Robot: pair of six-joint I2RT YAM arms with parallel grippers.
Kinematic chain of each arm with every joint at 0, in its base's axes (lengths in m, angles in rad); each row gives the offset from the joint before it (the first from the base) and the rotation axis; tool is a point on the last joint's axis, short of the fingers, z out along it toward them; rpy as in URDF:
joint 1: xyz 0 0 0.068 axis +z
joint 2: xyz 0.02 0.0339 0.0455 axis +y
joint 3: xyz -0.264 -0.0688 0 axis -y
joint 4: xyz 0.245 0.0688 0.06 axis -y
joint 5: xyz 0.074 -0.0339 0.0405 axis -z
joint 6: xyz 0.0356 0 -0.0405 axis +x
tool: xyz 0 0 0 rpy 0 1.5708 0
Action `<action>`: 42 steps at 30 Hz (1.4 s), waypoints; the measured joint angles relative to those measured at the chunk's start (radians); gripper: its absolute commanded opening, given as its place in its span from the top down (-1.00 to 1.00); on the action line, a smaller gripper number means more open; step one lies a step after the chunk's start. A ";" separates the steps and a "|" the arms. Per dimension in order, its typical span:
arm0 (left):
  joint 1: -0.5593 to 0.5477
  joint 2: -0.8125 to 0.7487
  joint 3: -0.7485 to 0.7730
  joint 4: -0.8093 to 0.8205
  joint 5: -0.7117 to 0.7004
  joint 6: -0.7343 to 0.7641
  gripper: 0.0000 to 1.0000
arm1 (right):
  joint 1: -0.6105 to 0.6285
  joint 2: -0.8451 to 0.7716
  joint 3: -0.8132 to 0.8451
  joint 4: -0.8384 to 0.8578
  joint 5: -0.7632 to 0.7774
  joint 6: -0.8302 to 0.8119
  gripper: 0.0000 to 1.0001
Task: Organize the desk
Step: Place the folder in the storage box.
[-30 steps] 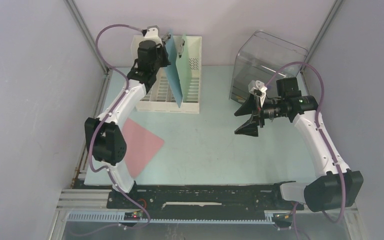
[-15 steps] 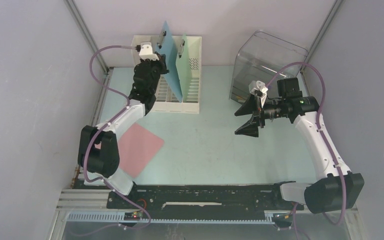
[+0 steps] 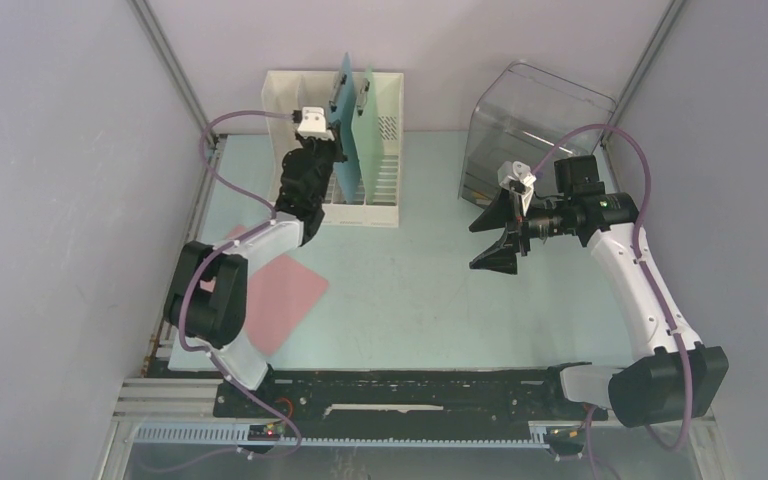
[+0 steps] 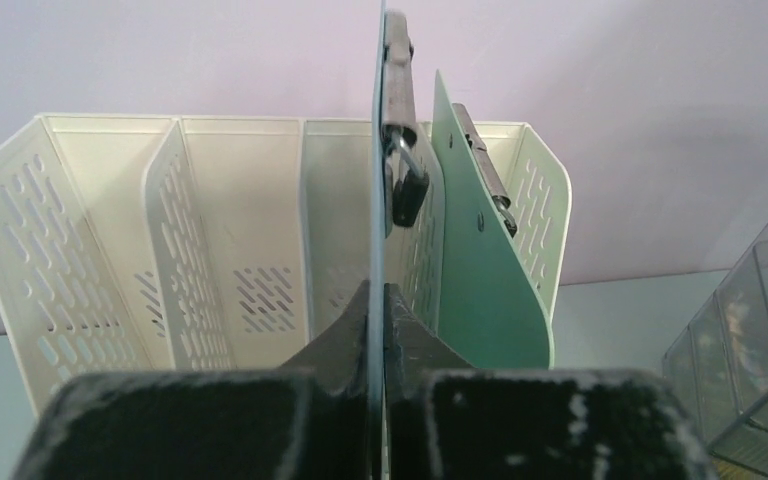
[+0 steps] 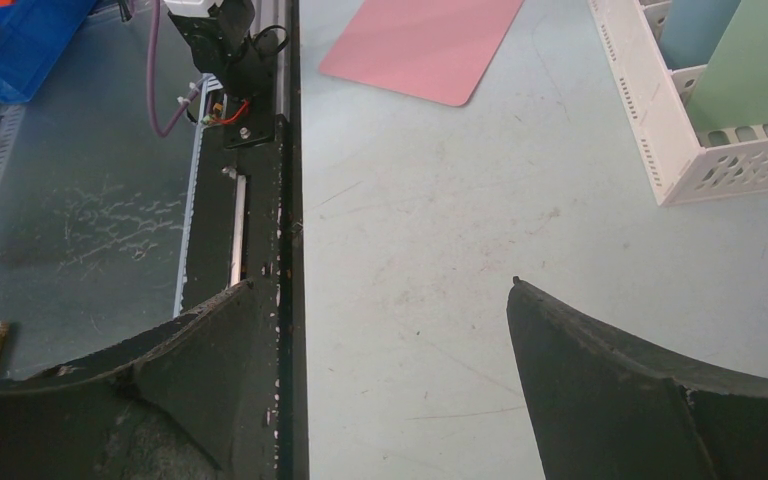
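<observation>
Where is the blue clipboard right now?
Top view, back left: the blue clipboard stands upright at the white file rack, pinched by the left end effector, just left of the green clipboard.

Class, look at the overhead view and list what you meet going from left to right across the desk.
pink sheet → blue clipboard → green clipboard → clear bin

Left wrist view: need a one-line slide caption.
Left gripper shut on an upright blue clipboard at the white file rack, a green clipboard standing alongside.
</observation>
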 measured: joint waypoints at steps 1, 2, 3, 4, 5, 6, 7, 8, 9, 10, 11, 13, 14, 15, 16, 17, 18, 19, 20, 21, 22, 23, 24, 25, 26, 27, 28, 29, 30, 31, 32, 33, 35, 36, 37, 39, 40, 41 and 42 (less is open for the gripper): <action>-0.001 0.005 -0.004 0.006 0.000 0.003 0.38 | 0.000 0.000 0.000 0.000 0.000 0.000 -0.99; -0.002 0.008 -0.008 0.016 0.000 0.010 0.11 | 0.000 0.000 0.000 0.000 0.000 0.000 -0.99; -0.002 0.011 -0.011 0.024 -0.001 0.010 -0.11 | 0.000 0.000 0.000 0.000 0.000 -0.001 -0.99; -0.002 0.013 -0.011 0.029 -0.005 0.014 -0.30 | 0.000 0.000 0.000 0.000 0.000 -0.002 -0.99; -0.002 0.014 -0.013 0.037 -0.009 0.012 -0.50 | 0.000 0.000 0.000 0.000 0.000 -0.002 -0.99; -0.002 0.014 -0.016 0.043 -0.013 0.011 -0.61 | 0.000 0.000 0.000 0.000 0.000 -0.002 -0.99; -0.001 0.012 -0.022 0.050 -0.016 0.003 -0.70 | 0.000 0.000 0.000 0.000 0.000 -0.002 -0.99; -0.001 0.010 -0.027 0.050 -0.017 0.001 -0.77 | 0.000 0.000 0.000 0.000 0.000 -0.002 -0.99; -0.002 0.008 -0.029 0.042 -0.018 -0.005 -0.82 | 0.000 0.000 0.000 0.000 0.000 -0.002 -0.99; -0.002 0.003 -0.033 0.029 -0.019 -0.010 -0.88 | 0.000 0.000 0.000 0.000 0.000 -0.002 -0.99; -0.002 -0.006 -0.036 0.011 -0.022 -0.016 -0.92 | 0.000 0.000 0.000 0.000 0.000 -0.003 -0.99; -0.002 -0.039 -0.042 -0.057 -0.028 -0.037 -0.98 | 0.000 0.000 0.000 -0.001 0.000 -0.003 -0.99; -0.001 -0.064 -0.042 -0.099 -0.031 -0.051 -0.99 | 0.000 0.000 0.000 0.000 0.000 -0.003 -0.99; 0.000 -0.083 -0.043 -0.128 -0.031 -0.064 -1.00 | 0.000 0.000 0.000 -0.001 0.000 -0.004 -0.99; 0.002 -0.114 -0.043 -0.170 -0.030 -0.083 -1.00 | 0.000 0.000 0.000 -0.001 0.000 -0.005 -0.99; 0.005 -0.143 -0.044 -0.203 -0.026 -0.102 -1.00 | 0.001 0.000 0.000 -0.001 0.000 -0.006 -0.99; 0.010 -0.171 -0.044 -0.233 -0.017 -0.123 -1.00 | 0.001 0.000 0.000 -0.001 0.000 -0.006 -0.99; 0.016 -0.202 -0.045 -0.263 -0.006 -0.146 -1.00 | 0.002 0.000 0.000 -0.001 0.000 -0.006 -0.99; 0.024 -0.228 -0.047 -0.286 0.003 -0.169 -1.00 | 0.002 0.000 0.000 -0.001 0.000 -0.007 -0.99; 0.031 -0.249 -0.051 -0.304 0.014 -0.189 -1.00 | 0.002 0.000 0.000 -0.001 0.000 -0.007 -0.99; 0.041 -0.274 -0.062 -0.324 0.025 -0.214 -1.00 | 0.002 0.000 0.000 -0.001 0.000 -0.009 -0.99; 0.051 -0.294 -0.076 -0.344 0.038 -0.234 -1.00 | 0.002 0.000 0.000 -0.001 0.000 -0.010 -0.99; 0.061 -0.312 -0.090 -0.366 0.046 -0.255 -1.00 | 0.002 0.000 0.000 -0.001 0.000 -0.011 -0.99; 0.068 -0.327 -0.109 -0.396 0.055 -0.278 -1.00 | 0.002 0.000 0.000 -0.001 0.000 -0.013 -0.99; 0.078 -0.334 -0.120 -0.416 0.061 -0.291 -1.00 | 0.002 0.000 0.000 -0.001 0.000 -0.014 -0.99; 0.084 -0.340 -0.132 -0.435 0.066 -0.301 -1.00 | 0.002 0.000 0.000 -0.002 0.000 -0.017 -0.99; 0.090 -0.346 -0.147 -0.462 0.072 -0.314 -1.00 | 0.002 0.000 0.000 -0.002 0.000 -0.019 -0.99; 0.096 -0.356 -0.166 -0.494 0.075 -0.324 -1.00 | 0.002 0.000 0.000 -0.002 0.000 -0.020 -0.99; 0.099 -0.364 -0.182 -0.523 0.076 -0.331 -1.00 | 0.002 0.000 0.000 -0.002 0.000 -0.021 -0.99; 0.100 -0.376 -0.199 -0.555 0.075 -0.337 -1.00 | 0.002 0.000 0.000 -0.002 0.000 -0.021 -0.99; 0.101 -0.388 -0.211 -0.579 0.072 -0.341 -1.00 | 0.003 0.000 0.000 -0.002 0.000 -0.021 -0.99; 0.101 -0.403 -0.226 -0.603 0.070 -0.345 -1.00 | 0.003 0.000 0.000 -0.002 0.000 -0.022 -0.99; 0.101 -0.444 -0.260 -0.637 0.061 -0.351 -1.00 | 0.006 0.001 0.000 -0.002 0.000 -0.022 -0.99; 0.101 -0.469 -0.280 -0.647 0.056 -0.356 -1.00 | 0.008 0.001 0.000 -0.002 0.000 -0.022 -0.99; 0.101 -0.495 -0.301 -0.658 0.048 -0.359 -1.00 | 0.010 0.002 0.000 -0.002 0.000 -0.022 -0.99; 0.101 -0.547 -0.343 -0.673 0.032 -0.368 -1.00 | 0.013 0.004 0.000 -0.002 0.000 -0.023 -0.99; 0.101 -0.563 -0.357 -0.678 0.026 -0.372 -1.00 | 0.014 0.005 0.000 -0.002 0.000 -0.024 -0.99; 0.101 -0.586 -0.378 -0.686 0.014 -0.376 -1.00 | 0.014 0.006 0.000 -0.002 0.001 -0.025 -0.99; 0.101 -0.606 -0.399 -0.696 0.005 -0.381 -1.00 | 0.015 0.007 0.000 -0.003 0.001 -0.025 -0.99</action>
